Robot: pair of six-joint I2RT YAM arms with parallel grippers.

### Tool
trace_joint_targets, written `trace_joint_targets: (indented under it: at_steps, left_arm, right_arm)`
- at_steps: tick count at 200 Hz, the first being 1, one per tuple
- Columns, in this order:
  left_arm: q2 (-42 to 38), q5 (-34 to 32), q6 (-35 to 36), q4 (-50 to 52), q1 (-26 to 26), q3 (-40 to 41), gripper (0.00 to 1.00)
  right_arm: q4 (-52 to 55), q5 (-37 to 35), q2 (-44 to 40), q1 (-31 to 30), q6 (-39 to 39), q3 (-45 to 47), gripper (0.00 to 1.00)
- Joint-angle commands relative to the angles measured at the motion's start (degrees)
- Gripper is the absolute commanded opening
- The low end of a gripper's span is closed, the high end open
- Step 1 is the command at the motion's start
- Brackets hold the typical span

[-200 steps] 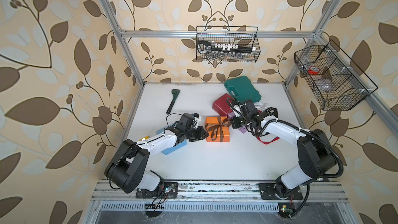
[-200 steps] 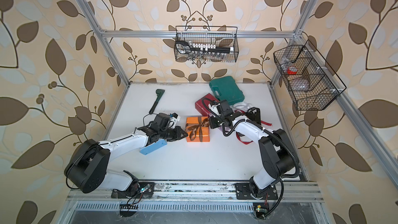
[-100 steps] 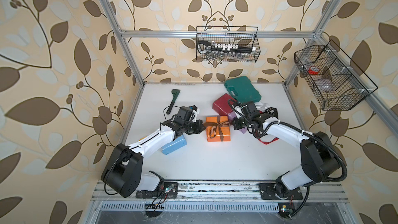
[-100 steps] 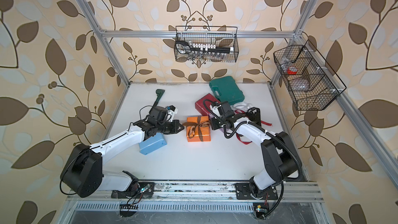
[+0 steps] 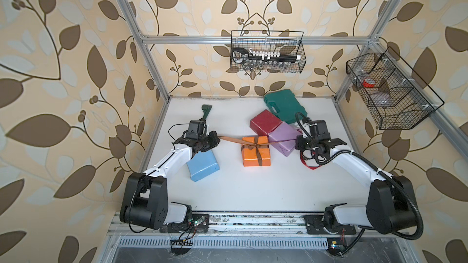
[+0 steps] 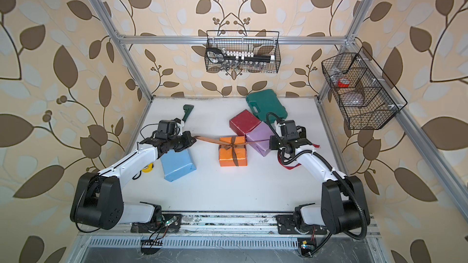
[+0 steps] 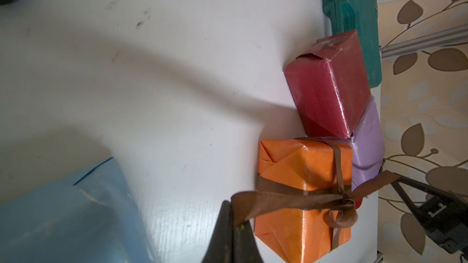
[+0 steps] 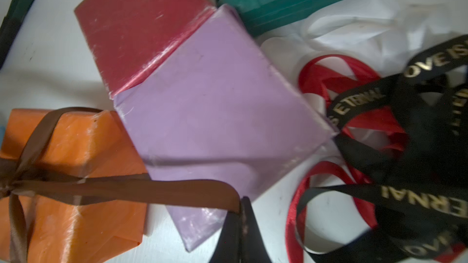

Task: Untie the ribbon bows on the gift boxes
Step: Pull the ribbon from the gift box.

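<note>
An orange gift box (image 5: 255, 158) sits mid-table with a brown ribbon (image 5: 229, 138) crossed round it and knotted on top. The ribbon's two tails stretch out sideways. My left gripper (image 5: 217, 139) is shut on one tail's end (image 7: 243, 203); my right gripper (image 5: 297, 143) is shut on the other end (image 8: 217, 193). In the left wrist view a small loop (image 7: 339, 217) still hangs at the knot. A dark red box (image 5: 264, 122), a lilac box (image 5: 283, 139) and a light blue box (image 5: 202, 164) carry no ribbon.
Loose red ribbon (image 8: 354, 77), black lettered ribbon (image 8: 417, 122) and white ribbon (image 8: 367, 21) lie heaped beside the lilac box under my right wrist. A green tool case (image 5: 285, 104) stands behind the boxes. A dark green tool (image 5: 206, 111) lies at back left. Wire baskets (image 5: 267, 55) hang on the walls.
Both grippers have drawn apart from the orange box, left one leftward, right one rightward, each with a tail. The brown ribbon now runs taut between them and the bow has shrunk.
</note>
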State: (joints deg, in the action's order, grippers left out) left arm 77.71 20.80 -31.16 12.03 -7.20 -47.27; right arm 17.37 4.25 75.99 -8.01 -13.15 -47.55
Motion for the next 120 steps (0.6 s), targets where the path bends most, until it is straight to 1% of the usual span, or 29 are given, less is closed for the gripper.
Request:
trace_joint_targets:
  at_steps: [1,43,62,75,79,81,85,93,97,100,108,115,120]
  left_arm:
    - [-3.02,-1.37,-1.8,-0.43,2.66,-0.37,0.0]
    - [-5.86,-1.69,-3.73,-0.24,8.28,2.37,0.0]
    - [-6.3,-1.17,-3.24,-0.04,9.15,2.52,0.0]
    - [-6.22,0.83,-2.96,-0.84,9.05,2.44,0.01]
    - [-6.11,1.64,-2.96,-1.22,9.1,2.44,0.1]
    - [-6.09,2.13,-2.93,-1.46,9.1,2.44,0.17]
    - [-6.0,3.22,-3.03,-1.9,9.1,2.49,0.31]
    - [-5.83,5.29,-3.12,-2.8,9.06,2.38,0.52]
    - [-5.82,6.26,-3.14,-3.04,9.07,2.35,0.63]
    - [-5.82,6.89,-3.12,-3.14,9.03,2.29,0.7]
    - [-6.03,8.43,-2.82,-3.24,8.83,2.15,0.83]
    - [-6.28,9.51,-2.43,-3.09,8.61,2.05,0.89]
    - [-6.57,10.05,-2.26,-2.79,8.3,2.05,0.9]
  right_arm:
    - [-0.61,-0.43,-2.96,3.15,-2.29,1.22,0.0]
    - [-1.16,-0.28,-4.31,6.31,-3.46,1.79,0.0]
    - [-1.74,1.99,-4.04,6.43,-3.64,1.76,0.0]
    - [-2.42,5.4,-3.39,6.43,-3.47,1.54,0.0]
    - [-2.46,6.81,-3.15,6.43,-3.59,1.36,0.0]
    - [-2.43,7.63,-2.91,6.43,-3.63,1.2,0.0]
    - [-2.58,9.27,-2.52,6.35,-3.58,0.93,0.05]
    - [-2.6,11.1,-1.82,5.9,-3.72,0.42,0.23]
    - [-2.35,11.37,-1.59,5.53,-3.73,0.03,0.3]
    - [-2.07,11.28,-1.44,5.06,-3.59,-0.26,0.35]
    - [-0.79,10.25,-1.2,3.63,-3.06,-1.41,0.45]
    - [0.27,8.65,-1.19,2.18,-2.81,-2.35,0.54]
    - [0.66,7.81,-1.31,0.77,-2.59,-2.87,0.59]
